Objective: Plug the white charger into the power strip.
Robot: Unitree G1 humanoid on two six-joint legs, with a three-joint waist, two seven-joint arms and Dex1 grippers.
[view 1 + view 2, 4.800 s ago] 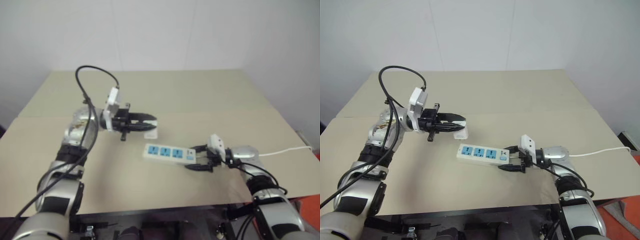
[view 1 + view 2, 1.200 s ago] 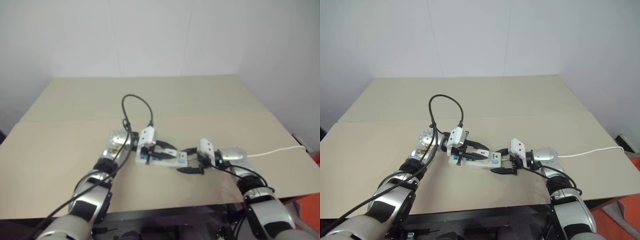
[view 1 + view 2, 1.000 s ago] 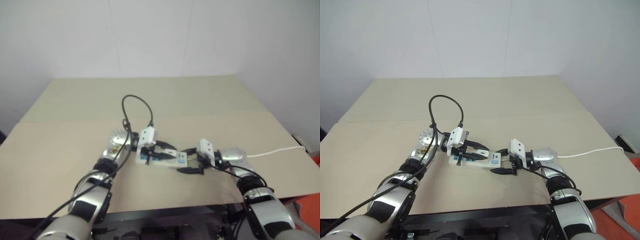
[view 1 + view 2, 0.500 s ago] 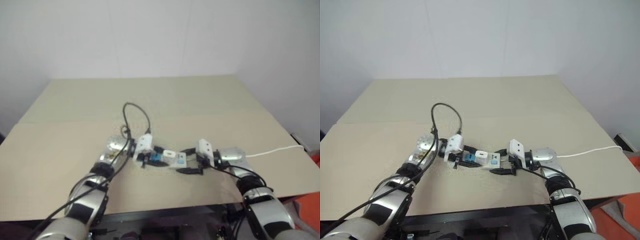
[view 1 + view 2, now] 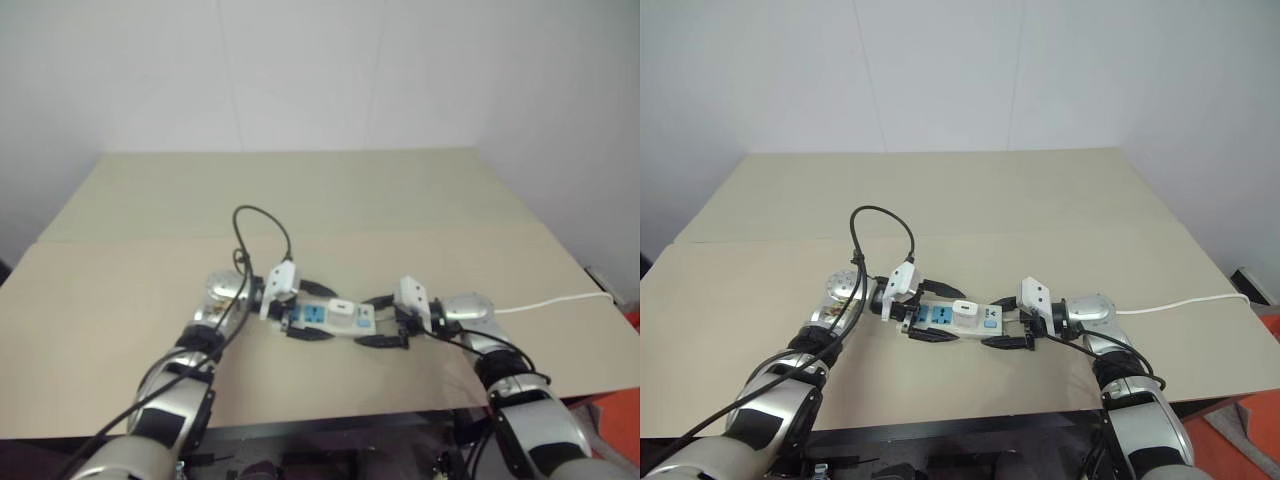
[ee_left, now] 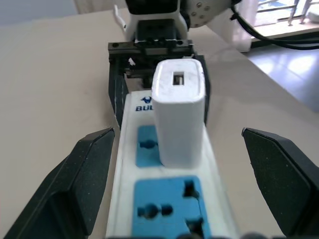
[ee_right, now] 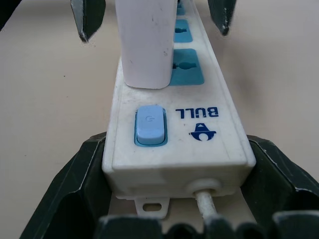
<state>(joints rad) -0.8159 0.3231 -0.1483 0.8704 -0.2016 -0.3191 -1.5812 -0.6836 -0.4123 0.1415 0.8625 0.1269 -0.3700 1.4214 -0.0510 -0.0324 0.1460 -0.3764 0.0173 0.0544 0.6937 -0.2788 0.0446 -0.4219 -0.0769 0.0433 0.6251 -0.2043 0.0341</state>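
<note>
Sitting upright in the power strip [image 5: 958, 320], the white charger [image 5: 963, 312] is seen plugged into the socket face nearest the blue end switch [image 7: 149, 125], so the plug-in part looks done. The strip is laid flat on the tan table [image 5: 970, 200], roughly between the two arms, with its thin white cord [image 5: 1185, 302] trailing off toward the robot's right edge of the table.

The left gripper [image 6: 182, 172] is spread wide, its two black fingers [image 6: 82, 174] standing off either side of the strip with clear gaps, and nothing is held in it. The charger is left free between them, untouched.

The right gripper [image 7: 174, 189] is clamped on the switch end of the power strip, with a black finger pressed against each long side of the white bar, right where the cord comes out. In the head views both grippers are seen pointing at each other along the strip, one at each end.
</note>
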